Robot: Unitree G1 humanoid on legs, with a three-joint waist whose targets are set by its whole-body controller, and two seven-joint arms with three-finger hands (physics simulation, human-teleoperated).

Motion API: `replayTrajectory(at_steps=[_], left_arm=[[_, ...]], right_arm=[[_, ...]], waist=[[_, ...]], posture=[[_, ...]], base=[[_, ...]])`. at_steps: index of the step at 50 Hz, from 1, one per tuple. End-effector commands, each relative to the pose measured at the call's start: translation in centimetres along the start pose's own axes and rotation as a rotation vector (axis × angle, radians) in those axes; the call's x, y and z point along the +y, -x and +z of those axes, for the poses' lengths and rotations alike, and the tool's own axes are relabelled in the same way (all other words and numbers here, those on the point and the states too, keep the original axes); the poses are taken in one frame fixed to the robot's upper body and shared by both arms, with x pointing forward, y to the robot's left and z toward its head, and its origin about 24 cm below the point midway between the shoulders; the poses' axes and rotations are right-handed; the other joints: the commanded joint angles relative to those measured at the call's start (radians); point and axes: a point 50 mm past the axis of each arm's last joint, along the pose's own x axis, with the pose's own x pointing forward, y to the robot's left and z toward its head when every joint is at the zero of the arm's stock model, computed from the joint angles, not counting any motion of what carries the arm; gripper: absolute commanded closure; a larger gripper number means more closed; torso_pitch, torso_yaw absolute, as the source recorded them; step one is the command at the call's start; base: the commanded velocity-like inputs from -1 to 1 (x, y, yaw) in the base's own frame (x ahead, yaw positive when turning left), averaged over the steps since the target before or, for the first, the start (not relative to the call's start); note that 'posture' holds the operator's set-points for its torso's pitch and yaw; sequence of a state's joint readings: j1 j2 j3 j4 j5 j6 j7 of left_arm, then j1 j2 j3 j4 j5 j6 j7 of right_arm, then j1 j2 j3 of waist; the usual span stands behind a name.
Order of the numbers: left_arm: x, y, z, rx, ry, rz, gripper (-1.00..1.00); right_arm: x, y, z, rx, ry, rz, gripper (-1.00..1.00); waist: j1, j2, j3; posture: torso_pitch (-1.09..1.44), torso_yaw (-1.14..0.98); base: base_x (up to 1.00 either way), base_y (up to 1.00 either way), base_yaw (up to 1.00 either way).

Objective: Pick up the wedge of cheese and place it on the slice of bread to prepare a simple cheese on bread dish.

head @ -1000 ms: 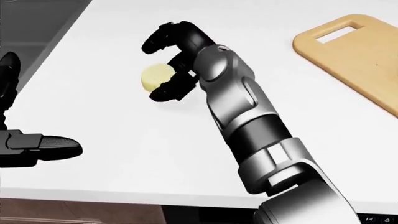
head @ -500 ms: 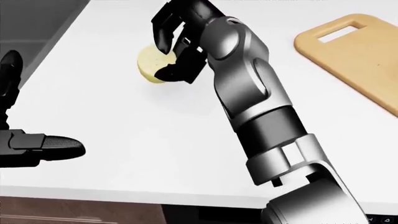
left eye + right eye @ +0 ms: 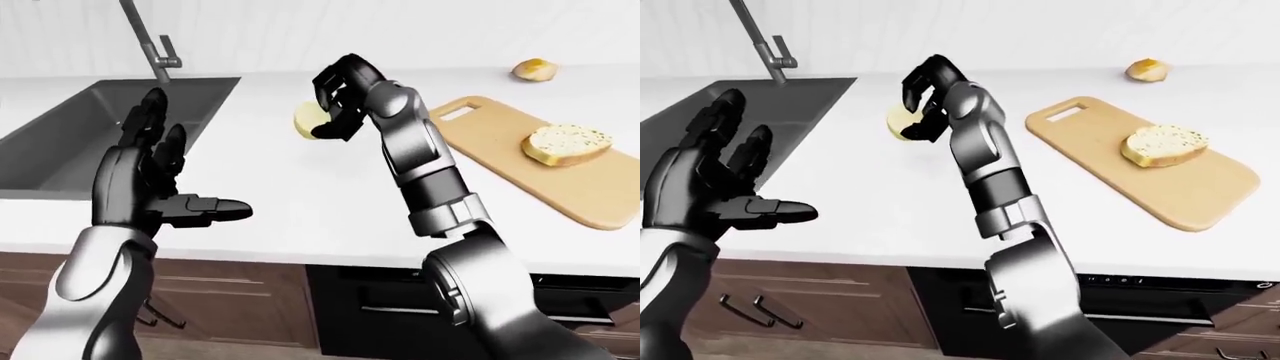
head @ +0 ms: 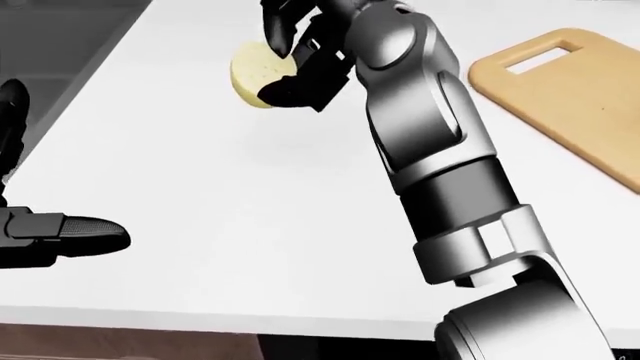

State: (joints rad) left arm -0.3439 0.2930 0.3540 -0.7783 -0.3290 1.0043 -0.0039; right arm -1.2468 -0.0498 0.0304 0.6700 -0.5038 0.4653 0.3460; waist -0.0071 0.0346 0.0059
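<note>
The pale yellow cheese [image 3: 306, 120] is held in my right hand [image 3: 332, 107], whose black fingers close round it above the white counter [image 3: 300, 202], to the left of the cutting board. In the head view the cheese [image 4: 256, 75] sits at the top, clear of the surface. The slice of bread [image 3: 565, 142] lies on the wooden cutting board [image 3: 490, 150] at the right. My left hand [image 3: 165, 176] is open and empty, held over the counter's near edge at the left.
A grey sink [image 3: 90, 120] with a faucet [image 3: 150, 37] lies at the left. A bread roll [image 3: 535, 70] sits on the counter beyond the board. Brown cabinets and a dark oven front run below the counter edge.
My right hand has closed on the cheese and lifted it off the counter, moving up in the head view. The left hand has barely moved.
</note>
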Motion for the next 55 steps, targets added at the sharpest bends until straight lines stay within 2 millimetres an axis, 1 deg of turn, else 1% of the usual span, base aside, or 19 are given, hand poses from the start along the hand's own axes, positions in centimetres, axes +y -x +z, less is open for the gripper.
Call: replayTrajectory(at_steps=[1,7,12,14,15,20,22,23,24,28,37,40,42,43,45,48,49,51,55], left_arm=[[-0.08,0.19,1.4,-0.082,-0.015,-0.001,-1.0],[-0.06,0.21,1.56,-0.083,-0.015,-0.001,-1.0],[-0.12,0.24,1.48,-0.081,-0.015,-0.002,-1.0],[-0.12,0.28,1.43,-0.08,-0.015,-0.002,-1.0],[-0.1,0.31,1.36,-0.079,-0.015,-0.001,-1.0],[0.0,0.27,0.99,-0.074,-0.013,0.0,-1.0],[-0.02,0.22,0.92,-0.074,-0.014,-0.001,-1.0],[-0.01,0.22,0.92,-0.074,-0.014,-0.001,-1.0],[-0.01,0.23,0.91,-0.074,-0.013,0.0,-1.0],[-0.11,0.21,0.79,-0.071,-0.014,-0.001,-1.0],[-0.1,0.2,0.6,-0.069,-0.013,-0.002,-1.0],[-0.09,0.22,0.66,-0.07,-0.012,-0.002,-1.0],[-0.15,0.25,0.76,-0.07,-0.014,-0.003,-1.0],[-0.13,0.25,0.83,-0.071,-0.014,-0.002,-1.0],[-0.15,0.21,0.97,-0.073,-0.016,-0.004,-1.0],[-0.17,0.14,1.05,-0.074,-0.018,-0.005,-1.0],[-0.14,0.13,1.1,-0.075,-0.018,-0.004,-1.0],[-0.11,0.11,1.08,-0.075,-0.019,-0.003,-1.0],[0.04,0.16,0.98,-0.075,-0.019,0.0,-1.0]], right_arm=[[-1.38,0.55,2.4,-0.09,0.02,-0.055,1.0],[-1.45,0.58,2.42,-0.088,0.018,-0.057,1.0],[-1.63,0.63,2.45,-0.087,0.01,-0.061,1.0],[-1.62,0.62,2.4,-0.087,0.007,-0.062,1.0],[-1.55,0.61,2.38,-0.087,0.006,-0.061,1.0],[-1.49,0.5,2.41,-0.089,0.01,-0.061,1.0],[-1.45,0.44,2.37,-0.09,0.009,-0.059,1.0],[-1.42,0.43,2.3,-0.089,0.008,-0.059,1.0],[-1.41,0.43,2.3,-0.089,0.008,-0.059,1.0],[-1.43,0.44,2.2,-0.09,0.004,-0.06,1.0],[-1.39,0.47,2.23,-0.096,-0.002,-0.062,1.0],[-1.51,0.42,2.16,-0.1,-0.007,-0.07,1.0],[-1.55,0.43,2.19,-0.103,-0.008,-0.074,1.0],[-1.61,0.45,2.26,-0.104,-0.009,-0.075,1.0],[-1.7,0.46,2.32,-0.108,-0.009,-0.078,1.0],[-1.87,0.44,2.3,-0.112,-0.02,-0.089,1.0],[-1.86,0.44,2.3,-0.115,-0.021,-0.088,1.0],[-1.75,0.41,2.24,-0.117,-0.021,-0.086,1.0],[-1.77,0.39,2.28,-0.123,-0.022,-0.09,1.0]], waist=[[-0.001,0.008,-0.036],[-0.012,0.011,-0.028],[-0.028,-0.032,-0.022],[-0.031,-0.06,-0.034],[-0.027,-0.058,-0.032],[0.005,0.029,0.023],[0.014,0.063,0.024],[0.02,0.099,0.011],[0.027,0.089,0.017],[0.029,0.082,-0.022],[0.041,0.032,0.008],[0.046,-0.019,0.004],[0.054,-0.097,-0.001],[0.039,-0.047,0.016],[0.038,-0.043,-0.008],[0.036,-0.01,-0.001],[0.031,-0.01,0.019],[0.024,-0.031,0.025],[0.021,-0.039,0.051]], posture=[[0.0,0.0],[0.0,0.0],[0.0,0.0],[0.0,0.0],[0.0,0.0],[0.0,0.0],[0.0,0.0],[0.0,0.0],[0.0,0.0],[0.0,0.0],[0.0,0.0],[0.0,0.0],[0.0,0.0],[0.0,0.0],[0.0,0.0],[0.0,0.0],[0.0,0.0],[0.0,0.0],[0.0,0.0]], base=[[-0.56,0.0,0.0],[-0.68,0.0,0.0],[-0.71,0.0,0.0],[-0.71,-0.05,0.0],[-0.71,-0.24,0.0],[-0.53,-0.5,0.0],[-0.42,-0.57,0.0],[-0.41,-0.57,0.0],[-0.41,-0.56,0.0],[-0.36,-0.58,0.0],[-0.22,-0.77,0.0],[-0.2,-0.79,0.0],[-0.18,-0.8,0.0],[-0.16,-0.8,0.0],[-0.16,-0.8,0.0],[-0.11,-0.67,0.0],[0.0,0.0,0.0],[0.0,0.0,0.0],[0.0,0.0,0.0]])
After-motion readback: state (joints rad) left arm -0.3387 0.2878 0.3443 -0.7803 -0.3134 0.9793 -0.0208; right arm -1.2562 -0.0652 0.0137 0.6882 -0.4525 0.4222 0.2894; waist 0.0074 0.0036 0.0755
